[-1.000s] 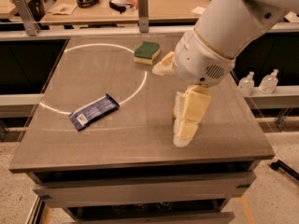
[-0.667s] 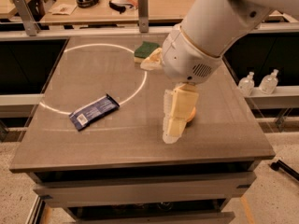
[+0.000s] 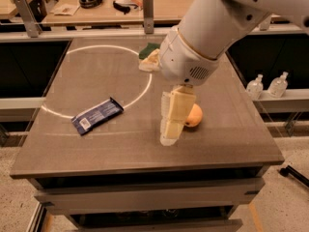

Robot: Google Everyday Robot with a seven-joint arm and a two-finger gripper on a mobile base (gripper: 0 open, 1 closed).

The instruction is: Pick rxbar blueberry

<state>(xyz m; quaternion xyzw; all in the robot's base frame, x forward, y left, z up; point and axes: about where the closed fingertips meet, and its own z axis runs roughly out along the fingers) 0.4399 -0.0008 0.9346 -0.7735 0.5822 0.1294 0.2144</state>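
Grey counter [image 3: 231, 144] fills my feed. The rxbar blueberry [image 3: 97, 115] lies flat toward the left edge, well apart from my gripper [image 3: 169, 137], which hangs near the middle of the counter just beside an orange fruit [image 3: 194, 116]. The gripper is spread open. Two small bottles [image 3: 255, 86] stand beyond the right edge.

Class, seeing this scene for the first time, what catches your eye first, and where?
The big white arm fills the upper right, its gripper pointing down near the middle of the table. To its left lies the dark blue rxbar blueberry, untouched; an orange fruit sits just right of the gripper.
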